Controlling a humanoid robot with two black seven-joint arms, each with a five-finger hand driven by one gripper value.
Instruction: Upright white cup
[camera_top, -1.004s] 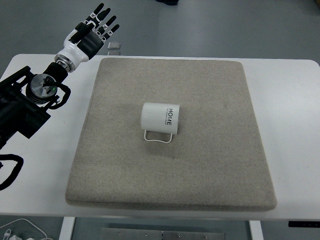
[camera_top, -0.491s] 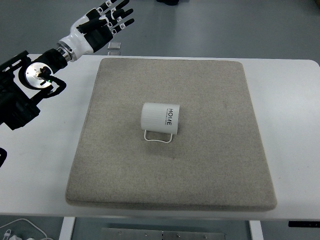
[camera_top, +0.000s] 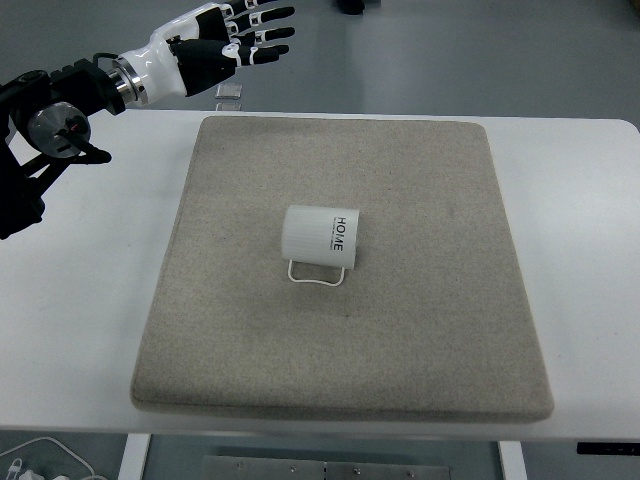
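One white cup (camera_top: 320, 240) on side, mouth hidden; left robot hand (camera_top: 225, 45) spread.

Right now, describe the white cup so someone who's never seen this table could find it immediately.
Find the big beige felt mat covering most of the white table. Near its middle lies the white cup, tipped on its side, its thin wire handle pointing toward the near edge. It's the only thing on the mat, with black "HOME" lettering.
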